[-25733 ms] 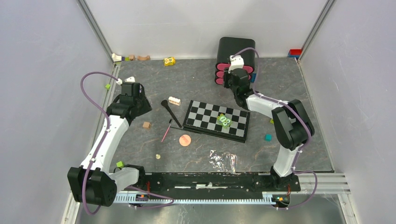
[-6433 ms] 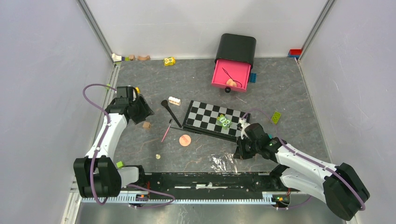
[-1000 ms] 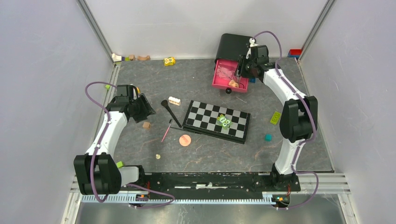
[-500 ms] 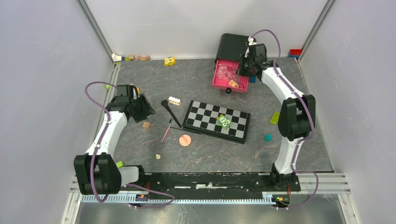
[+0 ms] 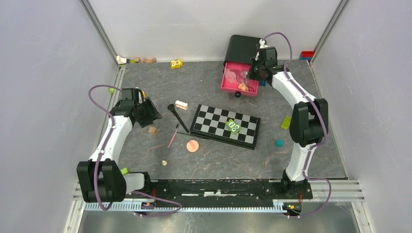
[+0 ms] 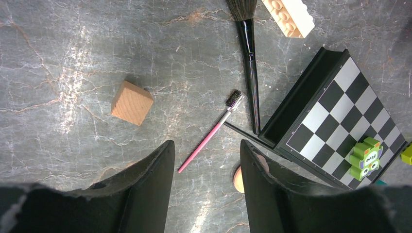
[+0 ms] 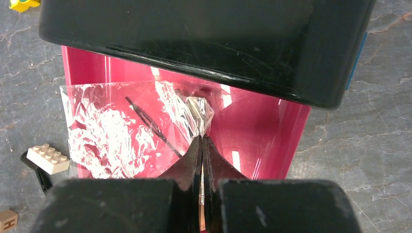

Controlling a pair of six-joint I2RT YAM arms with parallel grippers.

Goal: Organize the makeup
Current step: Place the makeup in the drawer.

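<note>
The right hand (image 7: 201, 139) pinches a clear wrapper (image 7: 111, 126) over the pink drawer (image 7: 272, 136), likely to drop it in; the left hand (image 6: 206, 148), spread, hovers above the pink pencil (image 6: 214, 130) lying on the table (image 6: 73, 53).

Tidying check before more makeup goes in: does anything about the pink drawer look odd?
Yes. A crumpled clear plastic wrapper lies spread over the open pink drawer, pinched by the shut right gripper. It looks like packaging rather than makeup; a thin dark stick shows through it.
</note>
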